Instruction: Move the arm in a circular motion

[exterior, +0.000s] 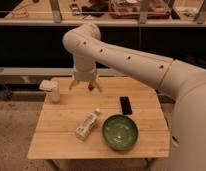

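Observation:
The arm point(131, 62) is cream-white, made of thick tubular segments with small dark holes. It reaches in from the right and bends at a rounded elbow point(81, 37) high at the back of the wooden table point(56, 135). From the elbow it turns down to the gripper point(86, 86), a flared pronged end hanging over the table's back edge, left of centre. The gripper holds nothing that I can see.
On the table lie a green bowl point(120, 132) at the front right, a white bottle point(87, 125) on its side near the middle, a black phone point(126, 105) behind the bowl, and a white cup point(52, 90) at the back left corner. Dark shelving stands behind.

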Robot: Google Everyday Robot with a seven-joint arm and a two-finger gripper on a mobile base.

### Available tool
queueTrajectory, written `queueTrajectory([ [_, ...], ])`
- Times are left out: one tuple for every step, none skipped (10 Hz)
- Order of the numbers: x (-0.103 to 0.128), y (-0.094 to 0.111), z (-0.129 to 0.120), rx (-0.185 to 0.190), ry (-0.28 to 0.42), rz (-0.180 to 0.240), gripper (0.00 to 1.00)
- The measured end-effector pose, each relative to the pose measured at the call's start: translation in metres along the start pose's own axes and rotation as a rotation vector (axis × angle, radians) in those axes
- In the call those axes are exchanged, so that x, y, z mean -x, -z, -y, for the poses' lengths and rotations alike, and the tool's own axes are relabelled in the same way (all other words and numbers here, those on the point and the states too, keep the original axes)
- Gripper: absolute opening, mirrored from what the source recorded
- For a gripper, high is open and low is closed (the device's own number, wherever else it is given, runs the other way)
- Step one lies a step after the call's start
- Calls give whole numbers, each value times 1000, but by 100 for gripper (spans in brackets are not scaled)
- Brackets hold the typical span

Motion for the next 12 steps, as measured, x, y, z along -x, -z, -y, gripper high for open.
queueTrajectory([
  [-13,-1,-18,8,-24,6,80],
  [-25,-3,-42,18,-62,14,80],
  [-33,-7,-71,28,-115,27,80],
  [-33,-14,-105,37,-179,49,80],
  [-26,-20,-128,41,-230,69,80],
  [-15,-29,-154,37,-296,90,80],
  [3,-38,-178,21,-369,104,80],
  [18,-42,-193,5,-421,106,80],
  [40,-45,-209,-7,-478,100,80],
  [75,-44,-222,-9,-527,84,80],
  [93,-43,-223,-4,-534,73,80],
  [114,-41,-214,6,-514,60,80],
])
